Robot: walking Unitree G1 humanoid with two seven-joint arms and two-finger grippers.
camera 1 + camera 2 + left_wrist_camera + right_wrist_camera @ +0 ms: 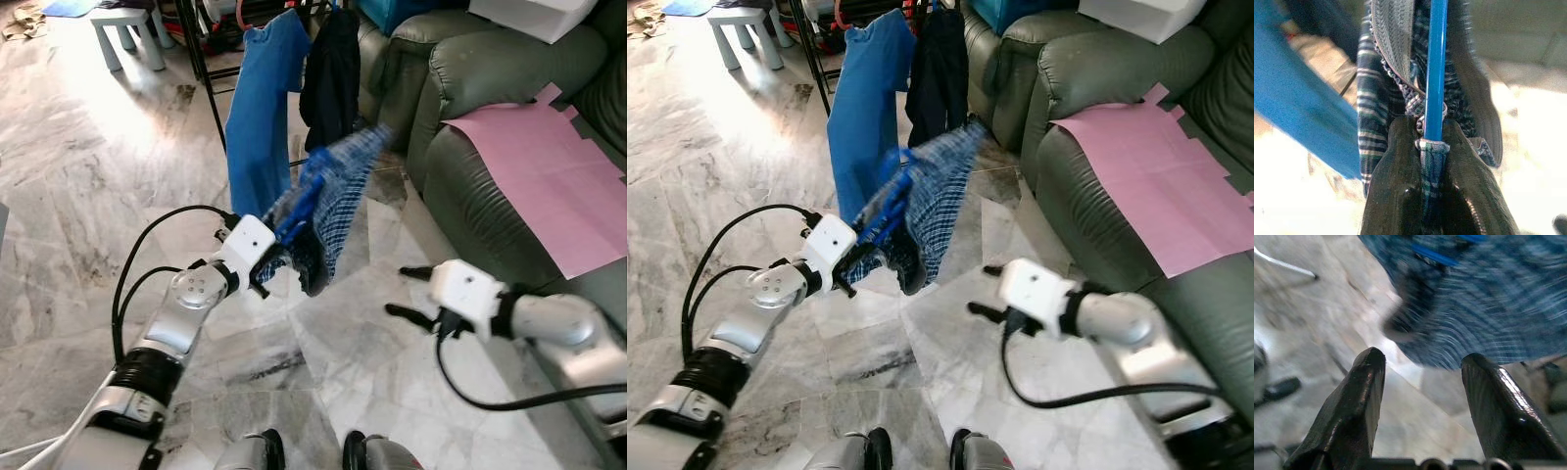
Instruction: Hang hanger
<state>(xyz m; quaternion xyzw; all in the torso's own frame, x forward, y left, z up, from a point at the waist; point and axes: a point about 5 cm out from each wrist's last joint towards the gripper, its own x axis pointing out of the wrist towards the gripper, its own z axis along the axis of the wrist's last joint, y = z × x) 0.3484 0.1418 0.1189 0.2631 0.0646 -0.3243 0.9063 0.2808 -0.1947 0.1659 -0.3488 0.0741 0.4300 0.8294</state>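
Our left end effector [1432, 147] is clenched on a blue plastic hanger [1436, 68] carrying a blue plaid garment [338, 196]; our right end effector [1422, 396] hangs released above the marble floor [78, 196], near a green leather sofa [460, 69].

A grey-veined marble floor [88, 225] carries everything. A small pale table [132, 29] stands on it toward the far left. A dark rack leg [204, 78] rises beside it. Along the floor's right edge sits a green sofa [470, 88], with a pink sheet [549, 176] spread over its seat.
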